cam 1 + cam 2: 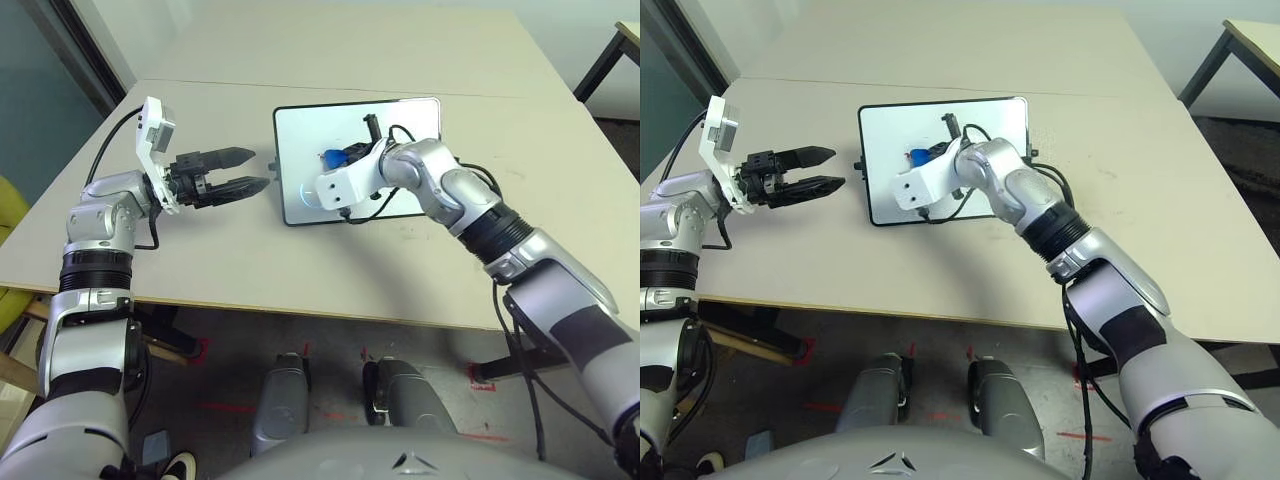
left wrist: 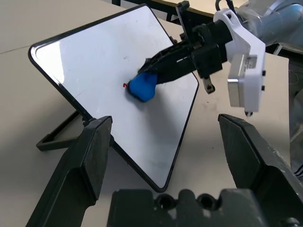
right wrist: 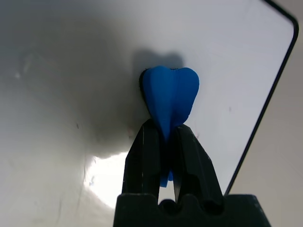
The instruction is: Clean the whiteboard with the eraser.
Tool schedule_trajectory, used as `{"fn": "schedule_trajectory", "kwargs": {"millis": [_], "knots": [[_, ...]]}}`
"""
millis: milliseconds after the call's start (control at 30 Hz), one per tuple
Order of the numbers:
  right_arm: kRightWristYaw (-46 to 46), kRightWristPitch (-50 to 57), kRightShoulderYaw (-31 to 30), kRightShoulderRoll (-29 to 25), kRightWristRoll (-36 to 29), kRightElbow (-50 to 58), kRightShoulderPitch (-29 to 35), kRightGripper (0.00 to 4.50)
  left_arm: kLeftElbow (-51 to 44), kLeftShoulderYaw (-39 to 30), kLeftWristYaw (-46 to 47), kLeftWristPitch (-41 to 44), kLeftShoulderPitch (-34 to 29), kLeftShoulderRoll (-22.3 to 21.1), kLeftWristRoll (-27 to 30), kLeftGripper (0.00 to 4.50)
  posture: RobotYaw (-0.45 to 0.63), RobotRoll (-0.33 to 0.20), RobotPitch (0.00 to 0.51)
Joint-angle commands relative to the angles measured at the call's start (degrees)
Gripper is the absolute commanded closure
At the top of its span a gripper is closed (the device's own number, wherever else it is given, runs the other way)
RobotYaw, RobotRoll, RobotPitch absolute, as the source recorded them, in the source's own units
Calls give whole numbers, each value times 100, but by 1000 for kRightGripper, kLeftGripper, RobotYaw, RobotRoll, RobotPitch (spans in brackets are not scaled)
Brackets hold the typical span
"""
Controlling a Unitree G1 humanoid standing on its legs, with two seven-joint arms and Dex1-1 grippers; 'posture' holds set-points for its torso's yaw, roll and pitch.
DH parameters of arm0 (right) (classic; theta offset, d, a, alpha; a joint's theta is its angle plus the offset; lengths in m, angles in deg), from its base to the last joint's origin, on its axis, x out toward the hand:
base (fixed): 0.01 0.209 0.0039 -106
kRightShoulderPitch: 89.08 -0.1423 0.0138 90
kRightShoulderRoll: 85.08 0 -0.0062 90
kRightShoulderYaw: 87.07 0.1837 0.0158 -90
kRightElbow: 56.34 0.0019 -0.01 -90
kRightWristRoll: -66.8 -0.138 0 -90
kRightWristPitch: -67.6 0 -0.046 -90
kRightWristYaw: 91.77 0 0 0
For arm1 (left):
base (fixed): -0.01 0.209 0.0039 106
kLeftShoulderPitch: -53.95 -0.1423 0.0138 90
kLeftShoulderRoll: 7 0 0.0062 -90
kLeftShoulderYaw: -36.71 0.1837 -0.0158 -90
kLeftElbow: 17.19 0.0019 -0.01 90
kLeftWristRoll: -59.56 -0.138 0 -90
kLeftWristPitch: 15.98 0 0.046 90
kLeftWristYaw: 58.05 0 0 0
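Pressure was the reason for the grip, as far as I could judge: the right pincer had its two black fingers pressed tight on the small bright blue eraser, squeezing the soft block so hard that its free end bulged into two rounded lobes beyond the fingertips. That bulging end was pushed flat against the small white rectangular whiteboard with its thin black frame and rounded corners, directly ahead of the pincer, where it cast a soft shadow on the glossy face. A tiny red mark sat just beside the blue block, so I took the wiping to be nearly done but not finished.

The board stood propped on a slim black wire stand on the pale beige matt table, tilted back, which let the pincer meet it at a slant from above.

Off to the side, just short of the board's left edge, the left pincer hung with its chunky black fingers spread wide and nothing between them, pointing towards the frame, seemingly ready to steady it.

The board's surface looked smooth and slick, throwing back a bright glare.
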Motion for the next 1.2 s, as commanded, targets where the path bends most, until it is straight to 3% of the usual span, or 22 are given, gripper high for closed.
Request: {"fn": "schedule_trajectory", "kwargs": {"millis": [33,600,1000,1200], "knots": [[109,8,-172,58,75,-27,138,4351,-124,-26,-21,65,-118,-41,28,0,225,0,104],[150,118,176,-148,-24,-40,-259,4355,-339,-76,20,194,-372,-44,50,0,219,0,118],[771,437,305,-408,-158,1142,51,4356,-367,-86,8,229,-408,-23,44,0,212,0,119],[461,375,157,-377,-48,686,162,4357,-352,-62,11,217,-385,35,35,0,210,0,115]]}}
